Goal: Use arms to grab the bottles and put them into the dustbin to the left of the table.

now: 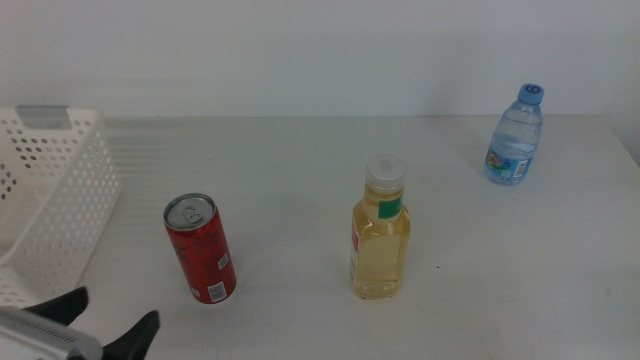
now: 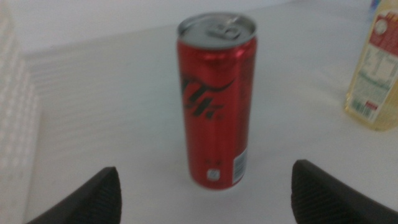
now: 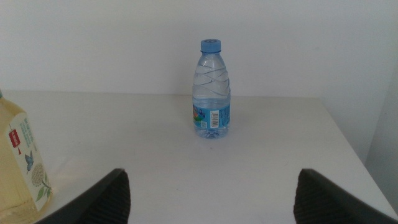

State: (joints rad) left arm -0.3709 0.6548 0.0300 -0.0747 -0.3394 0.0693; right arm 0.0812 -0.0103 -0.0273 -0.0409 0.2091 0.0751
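A red soda can stands upright on the white table, left of centre. My left gripper is open at the bottom left, just short of the can; in the left wrist view the can stands between and beyond the spread jaws. The yellow-liquid bottle with a white cap stands in the middle and shows in both wrist views. The small water bottle with a blue cap stands at the far right. In the right wrist view it stands well ahead of my open right gripper, which is out of the middle view.
The white perforated dustbin with a grey rim handle stands at the table's left edge, next to the can; its wall also shows in the left wrist view. The table's back edge lies close behind the water bottle.
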